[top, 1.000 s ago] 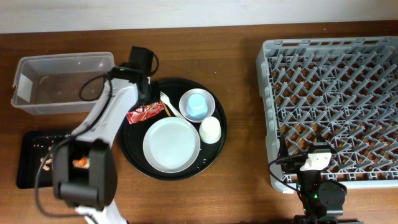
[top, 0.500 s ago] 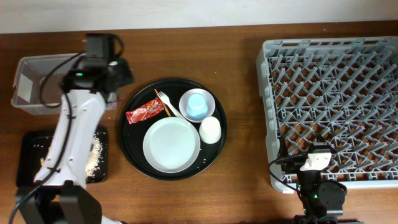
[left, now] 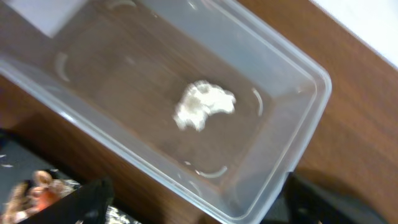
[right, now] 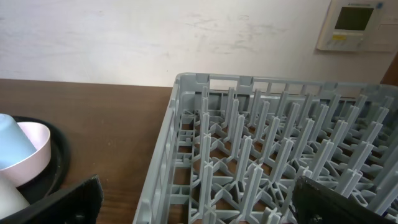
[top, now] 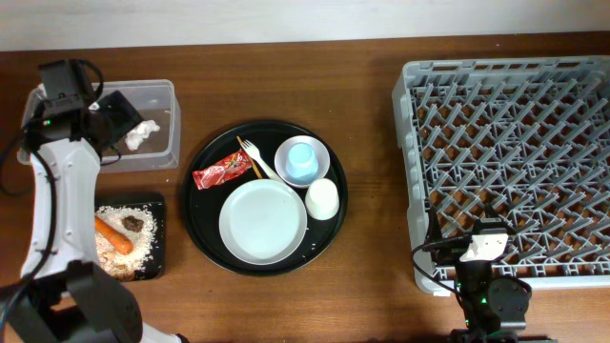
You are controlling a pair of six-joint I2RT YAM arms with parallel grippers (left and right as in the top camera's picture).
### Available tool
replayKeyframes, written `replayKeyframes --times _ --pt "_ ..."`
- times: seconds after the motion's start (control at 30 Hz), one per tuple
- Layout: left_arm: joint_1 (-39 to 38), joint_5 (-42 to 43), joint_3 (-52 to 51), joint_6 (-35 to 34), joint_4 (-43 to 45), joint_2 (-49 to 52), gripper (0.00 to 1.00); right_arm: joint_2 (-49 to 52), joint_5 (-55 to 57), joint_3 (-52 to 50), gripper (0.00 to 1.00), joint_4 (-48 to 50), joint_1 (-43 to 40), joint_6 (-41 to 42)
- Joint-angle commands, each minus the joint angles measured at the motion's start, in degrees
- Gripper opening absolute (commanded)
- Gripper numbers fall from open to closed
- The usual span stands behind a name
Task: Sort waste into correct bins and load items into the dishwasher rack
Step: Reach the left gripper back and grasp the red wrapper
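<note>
The left gripper (top: pixel 116 116) is seen at the upper left of the overhead frame, over the clear tub (top: pixel 164 154). Its jaws are spread wide, with nothing between them. A crumpled tissue (left: pixel 203 106) lies on the tub's floor. The red wrapper (top: pixel 219 173) lies on the round black tray (top: pixel 202 225) at centre. At lower right, by the rack (top: pixel 515 143), the right gripper (right: pixel 202 208) is held wide apart and empty.

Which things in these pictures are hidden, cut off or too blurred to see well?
- Overhead: the left arm covers the clear tub's left end and part of the black tray.
- Left wrist: food scraps blurred in the bottom-left corner.
- Right wrist: white bowl cut by the left edge.
</note>
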Motion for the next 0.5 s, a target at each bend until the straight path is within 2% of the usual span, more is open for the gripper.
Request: replayKeyframes --times 0.0,0.07,0.1,0.13,0.3,0.47 --pt "0.0 11.9 0.5 3.3 -2.1 1.9 0.92 -0.4 0.3 -0.3 0.99 -0.3 -0.4 0.1" --pt "-0.2 16.2 0.5 3.5 -3.5 1.3 0.89 -0.4 0.3 -0.3 0.99 -0.3 -0.4 0.1" --pt "-0.5 17.2 0.5 4.4 -4.0 0.9 0.82 -0.4 0.3 -0.3 0.99 -0.3 -0.4 0.1" --pt "-1.0 18.1 0.5 6.1 -4.4 0.5 0.82 -0.4 0.3 -0.3 0.99 -0.3 -0.4 0.1" --pt "-7.1 18.4 0.5 12.5 -6.3 -4.1 0.81 -0.4 0.3 -0.3 0.99 -0.3 -0.4 0.1" --pt "-16.1 16.0 0.3 13.8 -8.2 -4.1 0.82 -0.4 0.3 -0.3 0.99 -0.3 -0.4 0.1"
